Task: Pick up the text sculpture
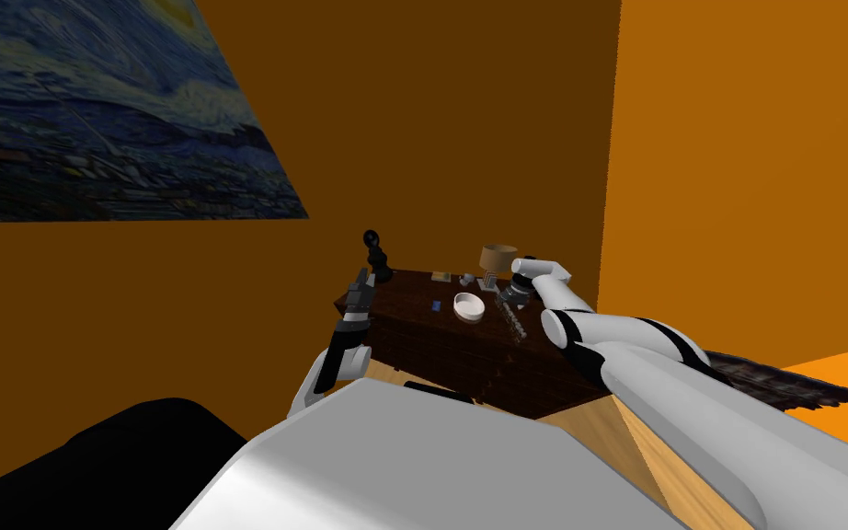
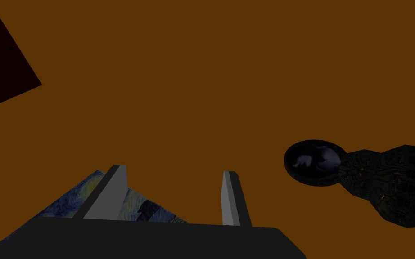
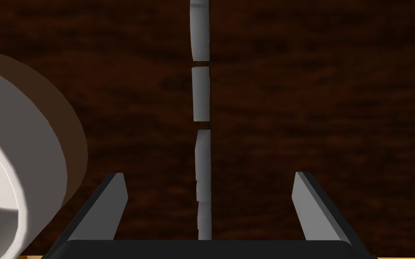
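Over the dark wooden bench [image 1: 404, 290], the right gripper [image 3: 209, 174] is hovering, its fingers spread and not touching the sculpture [image 3: 201, 94]. The sculpture is sitting on the bench, a thin white row seen edge-on, its near end between them, near a white bowl [image 3: 22, 153]. The left gripper [image 2: 173, 169] is hanging by the bench's corner, fingers spread.

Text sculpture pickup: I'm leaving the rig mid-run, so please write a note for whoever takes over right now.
Right gripper: open, over the dark wooden dresser top. Its fingers straddle the text sculpture, a thin light grey row seen edge-on, without touching it.
Left gripper: open, empty, held near the dresser's left end.
White bowl: close beside the right gripper.
Done: approach and alignment.
Left: lower if needed, close on the sculpture, lift.
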You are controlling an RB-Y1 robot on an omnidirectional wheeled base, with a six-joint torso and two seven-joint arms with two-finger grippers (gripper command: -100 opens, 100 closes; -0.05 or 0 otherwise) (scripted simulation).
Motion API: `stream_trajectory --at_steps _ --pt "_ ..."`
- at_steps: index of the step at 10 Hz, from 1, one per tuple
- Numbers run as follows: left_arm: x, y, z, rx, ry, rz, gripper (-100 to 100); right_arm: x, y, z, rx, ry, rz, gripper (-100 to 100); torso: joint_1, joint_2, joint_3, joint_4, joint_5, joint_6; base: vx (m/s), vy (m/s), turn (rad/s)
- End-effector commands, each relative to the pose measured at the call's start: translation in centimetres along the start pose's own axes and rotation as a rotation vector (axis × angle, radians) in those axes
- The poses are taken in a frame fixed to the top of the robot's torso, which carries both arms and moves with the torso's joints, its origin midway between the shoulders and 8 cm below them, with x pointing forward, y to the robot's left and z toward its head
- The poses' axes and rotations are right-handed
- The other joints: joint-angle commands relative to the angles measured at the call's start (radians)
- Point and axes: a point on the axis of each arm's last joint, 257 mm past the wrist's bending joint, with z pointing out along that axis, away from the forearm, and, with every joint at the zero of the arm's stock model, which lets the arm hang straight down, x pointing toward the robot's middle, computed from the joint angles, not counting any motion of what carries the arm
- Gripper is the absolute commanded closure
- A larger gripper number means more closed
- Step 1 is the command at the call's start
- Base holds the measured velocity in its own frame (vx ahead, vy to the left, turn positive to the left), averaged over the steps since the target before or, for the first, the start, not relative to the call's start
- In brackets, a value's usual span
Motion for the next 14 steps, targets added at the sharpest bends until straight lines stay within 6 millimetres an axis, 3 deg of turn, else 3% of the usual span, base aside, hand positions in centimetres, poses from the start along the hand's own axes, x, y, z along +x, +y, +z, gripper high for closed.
stream_trajectory --at_steps 1,2,3,5,6,7,11,12,13,14 --pt "0.0 0.0 0.0 0.000 0.000 0.000 0 0.0 0.0 0.0 0.000 0.000 0.000 -100 0.000 0.000 0.000 0.000 0.000 0.000 0.015 0.002 -0.001" --pt "0.0 0.0 0.0 0.000 0.000 0.000 0 -0.1 0.0 0.0 0.001 -0.003 0.002 0 0.000 0.001 0.001 0.000 0.000 0.000 0.000 0.000 0.000" --pt "0.0 0.0 0.0 0.000 0.000 0.000 0 -0.4 0.1 1.2 0.002 -0.002 -0.003 -100 0.000 0.002 0.001 0.000 0.000 0.000 0.019 0.009 -0.035" --pt "0.0 0.0 0.0 0.000 0.000 0.000 0 -0.6 0.3 2.4 0.002 -0.002 -0.008 -100 0.001 0.001 0.001 0.000 0.000 0.000 0.032 0.025 -0.026" --pt "0.0 0.0 0.0 0.000 0.000 0.000 0 -0.6 0.1 1.9 0.002 -0.002 -0.006 -100 0.001 0.001 0.000 0.000 0.000 0.000 0.014 0.012 -0.006" --pt "0.0 0.0 0.0 0.000 0.000 0.000 0 -0.6 0.1 1.9 0.002 -0.002 -0.006 100 0.001 0.001 0.001 0.000 0.000 0.000 0.000 0.000 0.000" --pt "0.0 0.0 0.0 0.000 0.000 0.000 0 -0.6 0.2 1.9 0.002 -0.002 -0.006 100 0.000 0.003 0.002 0.001 0.000 0.000 0.000 0.000 0.000" --pt "0.0 0.0 0.0 0.000 0.000 0.000 0 -0.6 0.2 1.9 0.002 -0.002 -0.006 0 0.000 0.003 0.001 0.001 0.000 0.000 0.000 0.000 0.000" --pt "0.0 0.0 0.0 0.000 0.000 0.000 0 -0.2 0.1 0.7 0.001 -0.003 -0.001 100 0.000 0.003 0.001 0.001 0.000 0.000 -0.026 -0.017 0.047" --pt "0.0 0.0 0.0 0.000 0.000 0.000 0 -0.1 0.0 0.2 0.001 -0.003 0.001 100 -0.001 0.004 0.002 0.001 0.000 -0.001 -0.038 -0.030 0.045"
